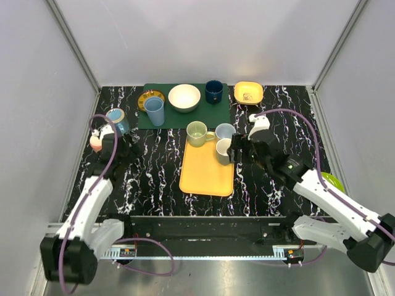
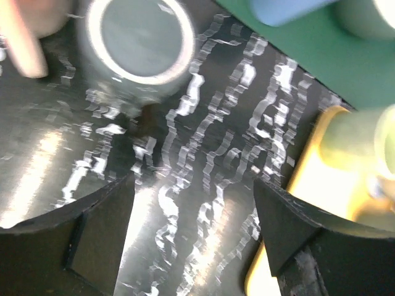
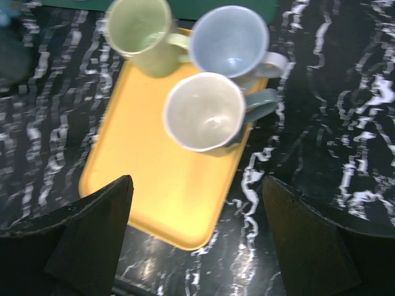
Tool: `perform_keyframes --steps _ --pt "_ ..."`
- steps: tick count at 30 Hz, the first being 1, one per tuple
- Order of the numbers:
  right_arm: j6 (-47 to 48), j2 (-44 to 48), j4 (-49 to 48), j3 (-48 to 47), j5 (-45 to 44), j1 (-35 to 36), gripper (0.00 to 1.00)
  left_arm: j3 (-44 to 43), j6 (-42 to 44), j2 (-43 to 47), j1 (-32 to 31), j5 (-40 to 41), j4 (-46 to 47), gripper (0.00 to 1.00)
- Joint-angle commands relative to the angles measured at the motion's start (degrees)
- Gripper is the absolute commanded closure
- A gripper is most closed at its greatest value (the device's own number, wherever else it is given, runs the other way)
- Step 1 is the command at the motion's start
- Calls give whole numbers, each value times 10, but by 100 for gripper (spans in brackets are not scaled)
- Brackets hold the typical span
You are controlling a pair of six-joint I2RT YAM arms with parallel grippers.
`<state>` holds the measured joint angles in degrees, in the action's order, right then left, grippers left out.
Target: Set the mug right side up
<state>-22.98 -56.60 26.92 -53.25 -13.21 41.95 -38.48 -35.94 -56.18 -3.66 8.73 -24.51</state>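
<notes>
Three mugs stand at the far end of the yellow tray (image 1: 207, 176): a green mug (image 3: 141, 34), a light blue mug (image 3: 231, 43) and a grey mug (image 3: 203, 114). All three show their open mouths in the right wrist view. My right gripper (image 3: 197, 240) is open and empty, above the tray's right edge, just short of the grey mug (image 1: 222, 151). A blue mug with a white ring on its base stands upside down at the left (image 1: 117, 120). My left gripper (image 2: 194, 234) is open and empty over bare table, just short of it.
A pink object (image 2: 21, 43) lies beside the blue mug. A green mat (image 1: 185, 114) at the back holds a blue cup (image 1: 154, 111), a white bowl (image 1: 184, 97) and a dark blue cup (image 1: 214, 91). A yellow bowl (image 1: 248, 93) sits to its right. A green item (image 1: 332, 180) lies at the right.
</notes>
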Motion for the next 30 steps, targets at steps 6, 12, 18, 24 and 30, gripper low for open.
perform_keyframes --steps 6,12,18,24,30 --pt "1 -105 -32 -58 -42 -105 9 52 -71 118 -207 -28 35 17" --pt "-25 -205 -52 -106 -4 -149 47 72 -88 114 -289 -13 57 19" --pt "-32 -268 -54 -142 27 -190 63 93 -94 118 -313 -18 72 20" --pt "-24 -315 -46 -151 74 -197 67 99 -95 107 -319 -21 84 20" --pt "-17 -347 -72 -132 95 -198 65 97 -96 95 -329 -16 91 20"
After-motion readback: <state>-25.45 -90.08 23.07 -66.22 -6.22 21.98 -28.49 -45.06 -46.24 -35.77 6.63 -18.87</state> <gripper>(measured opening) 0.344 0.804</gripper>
